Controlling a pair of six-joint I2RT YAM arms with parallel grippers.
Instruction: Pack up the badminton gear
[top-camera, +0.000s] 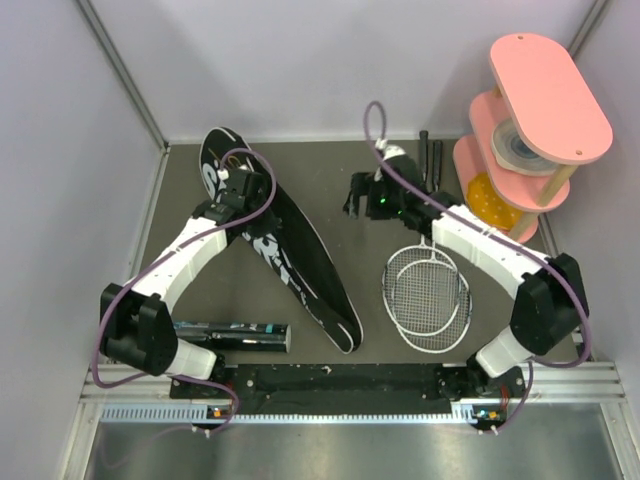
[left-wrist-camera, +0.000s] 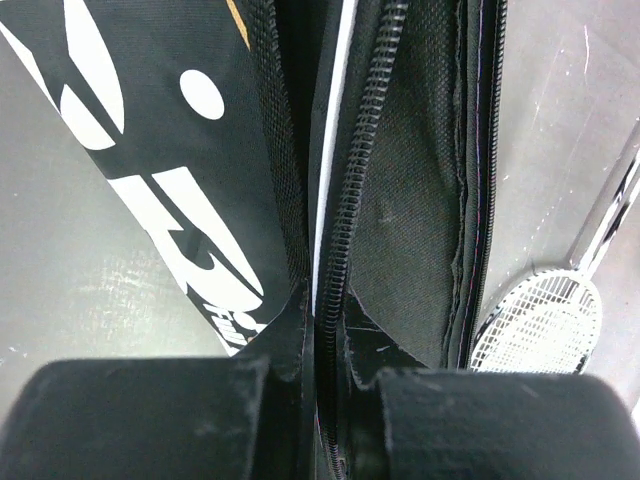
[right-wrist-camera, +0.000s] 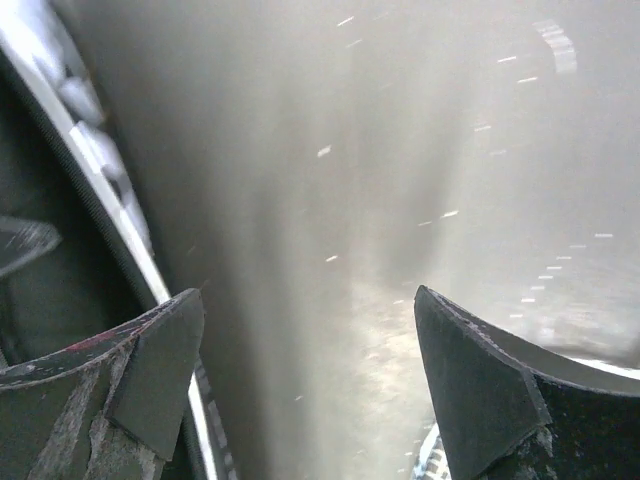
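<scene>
across the middle of the dark table (top-camera: 322, 160) the black "sport" bag (top-camera: 300, 270) is lying on a slant, running from the back left corner down toward the front centre. the left gripper (left-wrist-camera: 322, 350) is sitting over the bag's back half, and its fingers are pinching together on the bag's zip edge, with the opened, mesh-lined side falling away to the right of them. in the back right corner the pink tiered stand (top-camera: 530, 110) is standing close against the walls. the two rackets (top-camera: 428, 295) are lying right of the bag, heads overlapping near the front, handles pointing toward the back beside the stand; the right arm is crossing above them. the right gripper (right-wrist-camera: 310, 340) is hovering over bare table between the bag and the racket handles, its fingers spread wide with nothing between them. the long black tube (top-camera: 232, 335) is lying at the front left, parallel to the near edge, just beside the left arm's base and near the bag's front end. a bare strip is running between bag and rackets.
</scene>
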